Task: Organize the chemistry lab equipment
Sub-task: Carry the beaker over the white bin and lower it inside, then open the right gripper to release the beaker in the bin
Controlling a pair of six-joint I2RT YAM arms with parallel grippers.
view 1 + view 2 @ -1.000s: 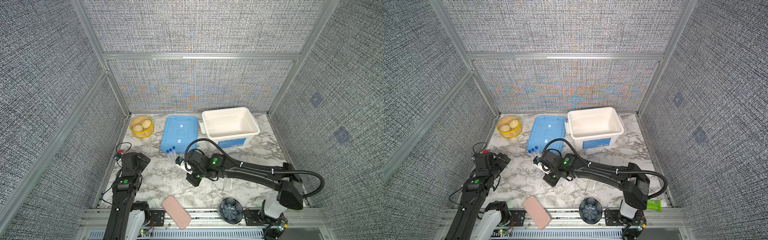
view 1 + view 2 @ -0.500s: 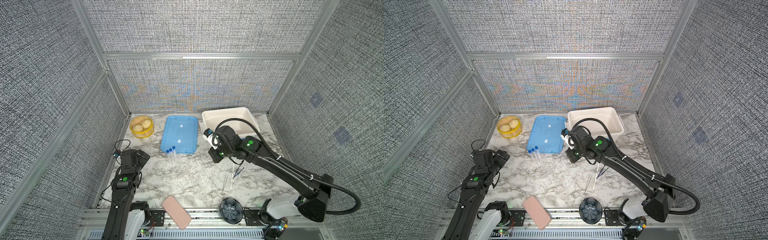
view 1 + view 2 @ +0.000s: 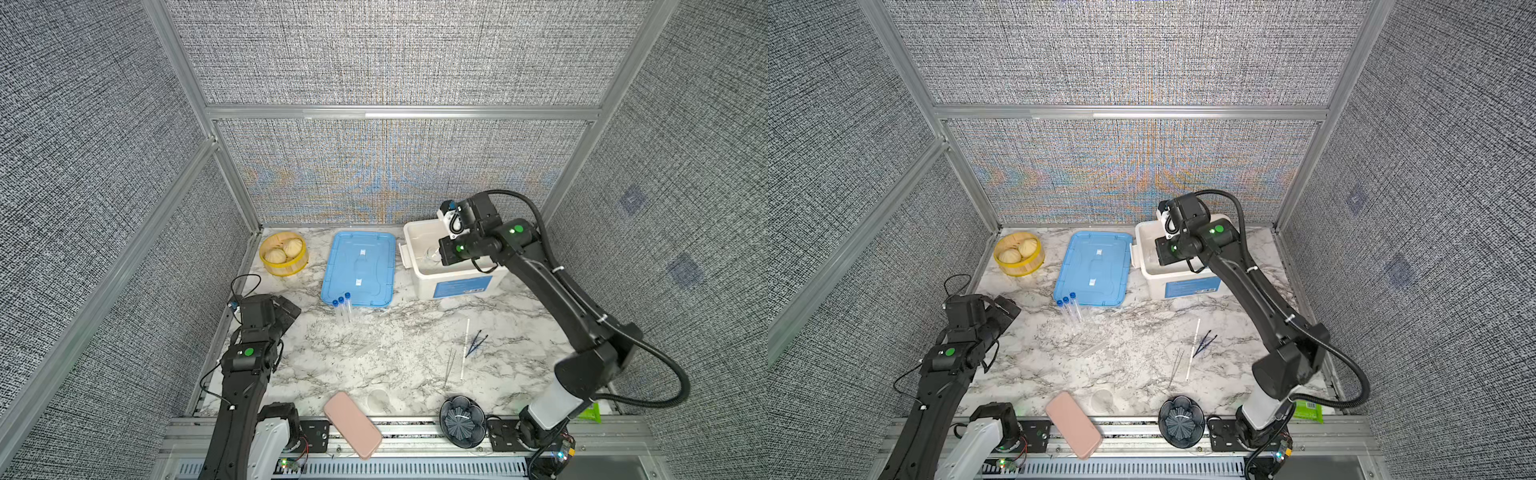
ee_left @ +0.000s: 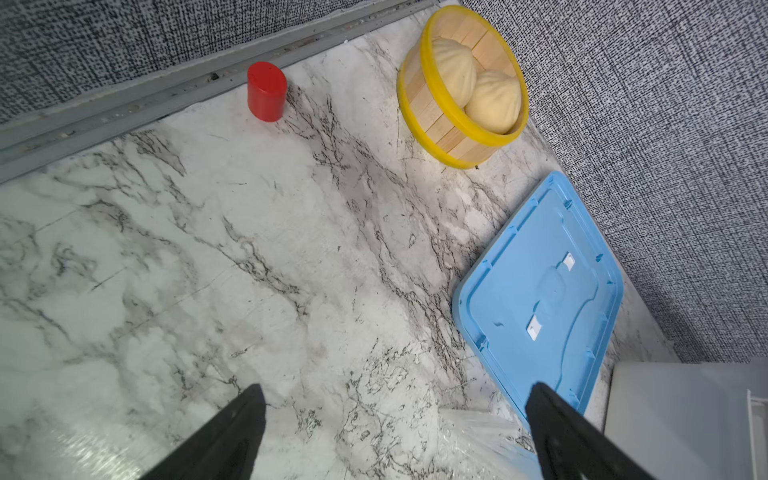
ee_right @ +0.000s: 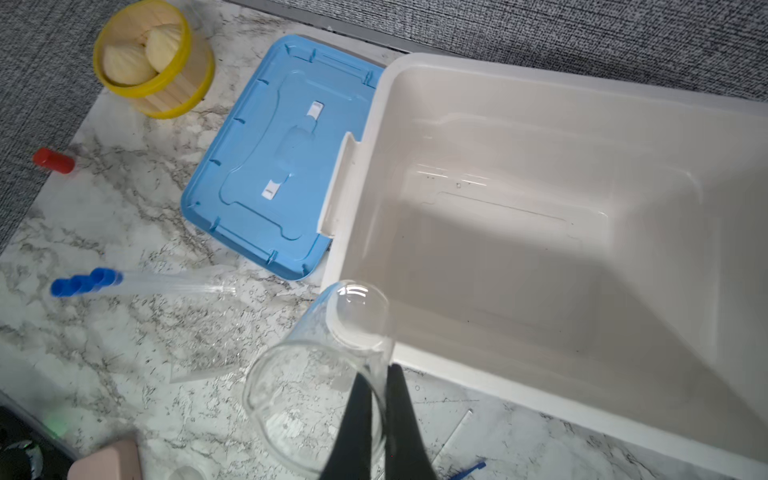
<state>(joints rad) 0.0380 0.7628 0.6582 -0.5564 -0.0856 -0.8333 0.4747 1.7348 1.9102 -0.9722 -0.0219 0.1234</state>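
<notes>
Glass beaker: right gripper clamped on its wall, held over the rim of the empty white bin.
Blue-capped tubes, dark blue tweezers, silver tweezers, white stick: outside the white bin, still to be stowed.
Left gripper: jaws apart, empty.

Bun basket and red cup are set by the left wall, dark bowl and pink case at the front.

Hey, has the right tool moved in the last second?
Yes. The right tool, shut on a clear beaker, has swung from beside the blue-capped tubes back and rightward to the white bin.
</notes>
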